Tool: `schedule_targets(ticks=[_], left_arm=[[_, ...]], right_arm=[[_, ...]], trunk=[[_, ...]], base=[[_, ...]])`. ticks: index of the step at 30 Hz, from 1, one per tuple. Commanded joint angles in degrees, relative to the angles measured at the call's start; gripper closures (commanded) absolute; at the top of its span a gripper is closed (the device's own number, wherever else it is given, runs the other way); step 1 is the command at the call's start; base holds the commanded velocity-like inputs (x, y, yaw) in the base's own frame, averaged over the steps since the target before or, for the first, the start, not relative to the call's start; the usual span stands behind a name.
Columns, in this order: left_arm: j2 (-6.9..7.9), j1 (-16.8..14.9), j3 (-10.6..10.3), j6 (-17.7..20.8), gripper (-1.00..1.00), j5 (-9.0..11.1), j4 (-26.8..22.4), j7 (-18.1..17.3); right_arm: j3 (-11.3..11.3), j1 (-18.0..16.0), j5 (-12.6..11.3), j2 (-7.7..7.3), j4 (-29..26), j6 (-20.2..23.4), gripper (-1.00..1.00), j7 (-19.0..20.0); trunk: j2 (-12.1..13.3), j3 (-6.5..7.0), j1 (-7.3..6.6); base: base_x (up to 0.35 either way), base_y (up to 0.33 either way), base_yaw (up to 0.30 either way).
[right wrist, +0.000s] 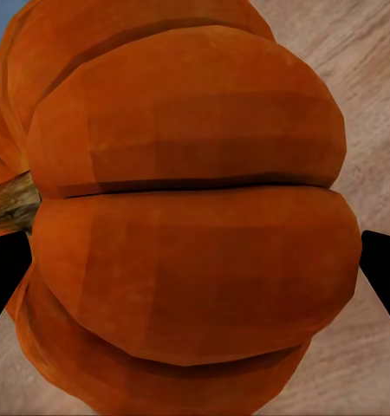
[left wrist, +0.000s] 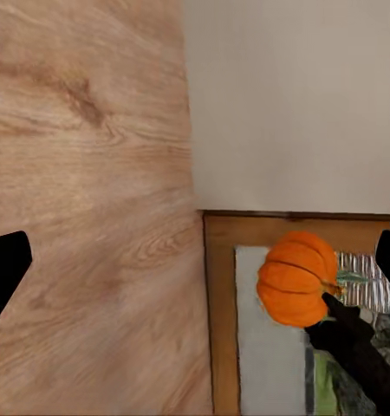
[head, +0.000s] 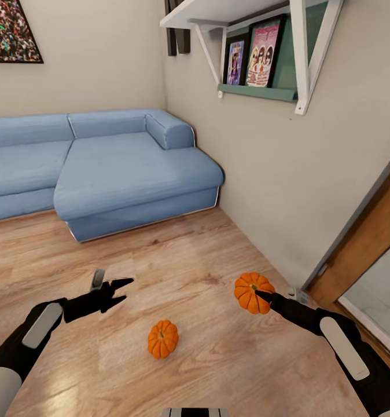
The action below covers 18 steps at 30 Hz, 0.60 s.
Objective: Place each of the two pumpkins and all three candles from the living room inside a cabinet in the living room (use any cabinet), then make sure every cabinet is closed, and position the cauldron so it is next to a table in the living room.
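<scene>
Two pumpkins occupy the lower half of the head view: one pumpkin on the floor (head: 162,339) at lower centre, resting alone on the wooden floor (head: 189,266), and a held pumpkin (head: 253,292) to its right, raised above the boards. The right gripper (head: 263,297) pinches that fruit, one dark fingertip pressed against its near side, while the right arm (head: 339,347) reaches in diagonally from the lower right corner, pointing up and left. In the right wrist view the held pumpkin (right wrist: 191,217) sits hard between the black fingers (right wrist: 381,277), its brown stem (right wrist: 9,204) at the left edge. The left gripper (head: 121,291) hovers at lower left with its fingers spread apart and nothing between them, the left arm (head: 39,330) rising from the bottom left corner toward the right. A blue sofa (head: 102,168) fills the upper left against the pale wall (head: 287,162), and a white shelf (head: 247,23) with framed pictures (head: 256,52) hangs at upper right.
</scene>
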Motion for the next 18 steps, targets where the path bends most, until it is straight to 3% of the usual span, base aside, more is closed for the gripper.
schedule_targets(ticks=[1,12,18], left_arm=[[0.06,-0.1,0.0,-0.4,-1.0,0.2,1.1,-0.2],[0.22,-0.5,0.2,-7.2,-1.0,0.0,17.9,0.0],[-0.21,-0.4,-0.8,-12.7,-1.0,-0.3,20.3,-0.4]], right_arm=[[0.0,0.0,0.0,-0.04,0.0,0.1,1.0,0.1],[-0.2,0.0,-0.2,-0.11,-0.2,0.1,1.0,0.2],[-0.2,0.0,-0.3,-0.12,-0.2,0.1,1.0,0.2]], trunk=[[0.0,-0.04,-0.01],[0.0,-0.04,-0.01],[0.0,-0.04,-0.01]], base=[[0.028,-0.001,0.0],[0.007,0.0,0.0],[0.0,0.0,0.0]])
